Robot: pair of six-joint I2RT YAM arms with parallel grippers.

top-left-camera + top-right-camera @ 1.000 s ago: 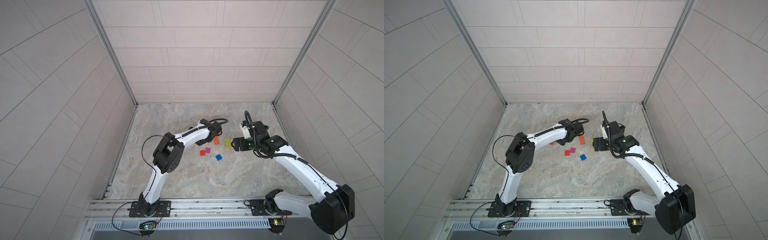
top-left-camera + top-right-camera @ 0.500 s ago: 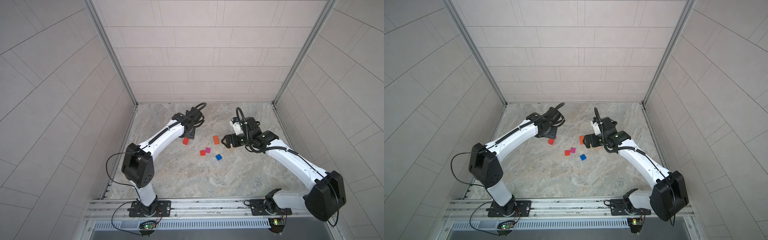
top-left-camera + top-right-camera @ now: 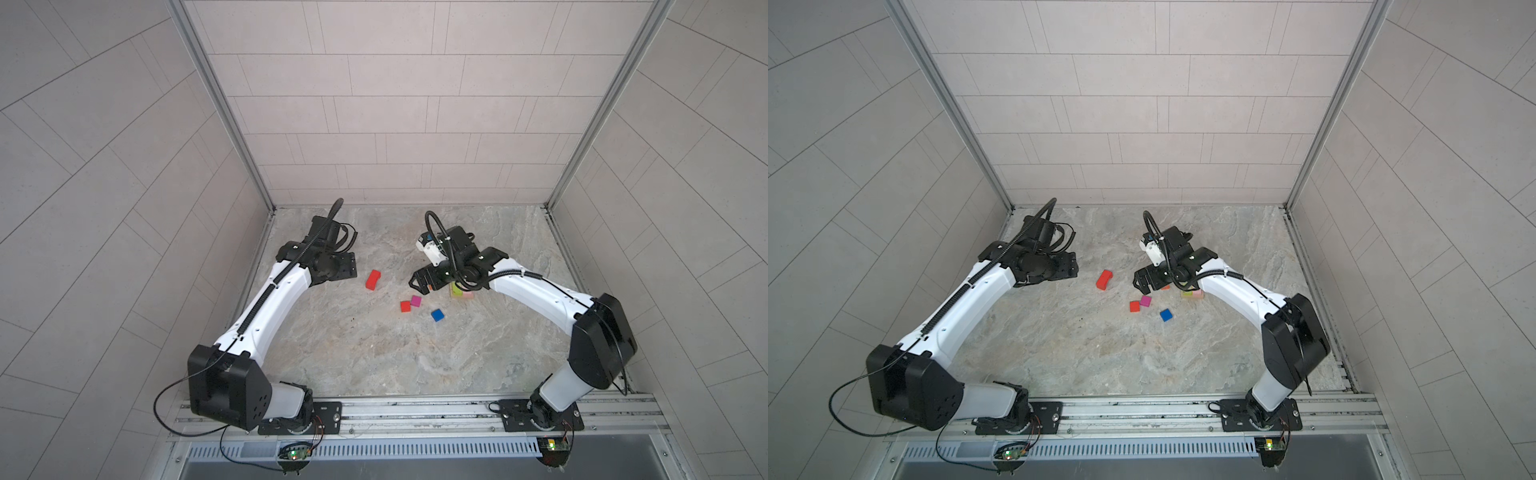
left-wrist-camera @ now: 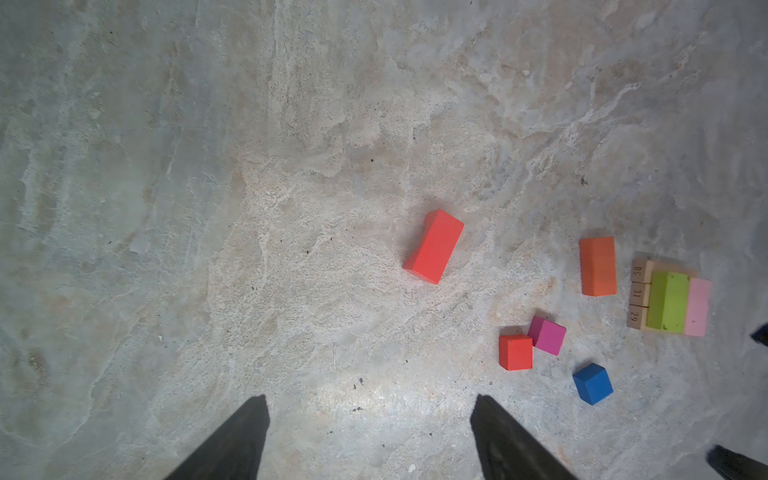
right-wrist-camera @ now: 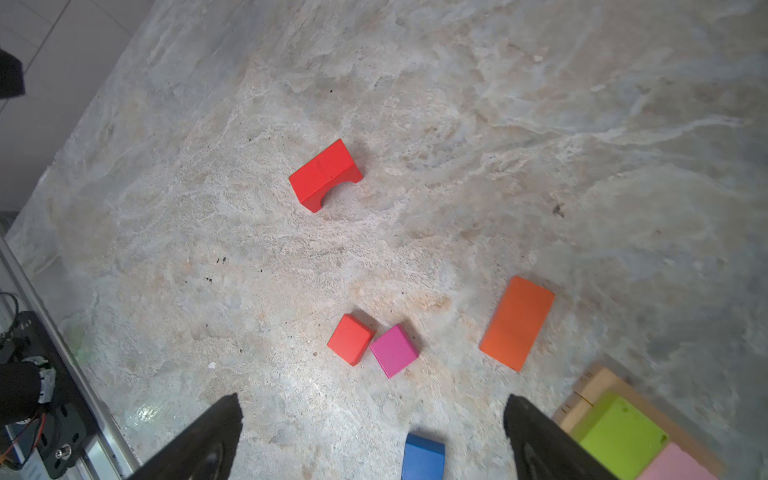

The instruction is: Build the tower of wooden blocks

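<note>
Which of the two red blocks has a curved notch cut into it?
The longer red piece, lying alone apart from the rest. The small red cube beside the magenta cube shows only flat faces.

Right of centre: three tan bars (image 4: 639, 296) lie side by side as a base. They carry a lime oblong (image 4: 668, 307) and a pink oblong (image 4: 698, 308), both flat, long sides touching. Orange oblong (image 4: 598, 266): flat, just left of the base. Red cube (image 4: 515, 352) and magenta cube (image 4: 547, 335): close together, nearer. Blue cube (image 4: 592, 384): apart, nearest. Red notched piece (image 4: 433, 247): notch down, well to the left.
</note>
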